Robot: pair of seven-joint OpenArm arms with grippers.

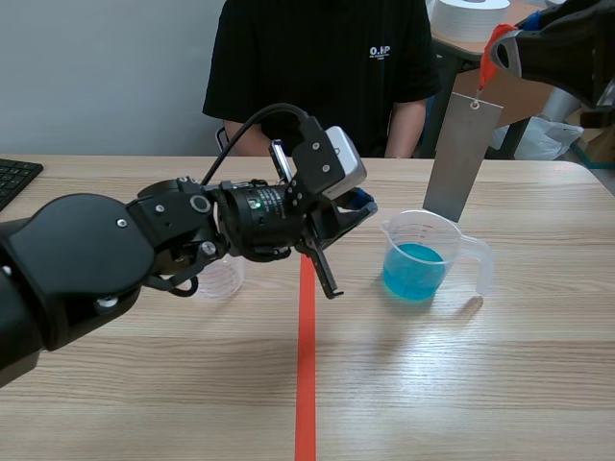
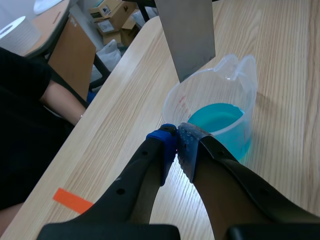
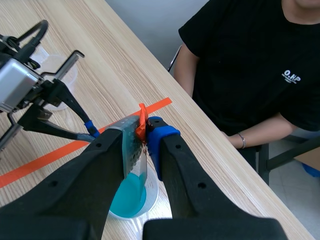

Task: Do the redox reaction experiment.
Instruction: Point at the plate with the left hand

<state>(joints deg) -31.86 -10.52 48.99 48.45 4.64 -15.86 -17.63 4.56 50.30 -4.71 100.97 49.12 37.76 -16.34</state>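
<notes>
Two arms over a pale wood-grain tabletop (image 1: 480,384)

Up high, the right claw (image 3: 145,132) is clamped on an orange-red tab (image 3: 142,125) at the top of a flat grey metal sheet (image 1: 461,158). It hangs upright with its bottom edge at the far rim of a clear plastic beaker (image 1: 454,252); can't tell if it's dipped in. That beaker has a spout, a handle and bright blue liquid (image 1: 413,271) sitting low in it. Meanwhile the left claw (image 2: 177,140) is pinched together on nothing, tips just beside the beaker. A small clear cup (image 1: 221,277) sits under the left arm, and a person (image 1: 317,67) in a black tee is across the tabletop.
</notes>
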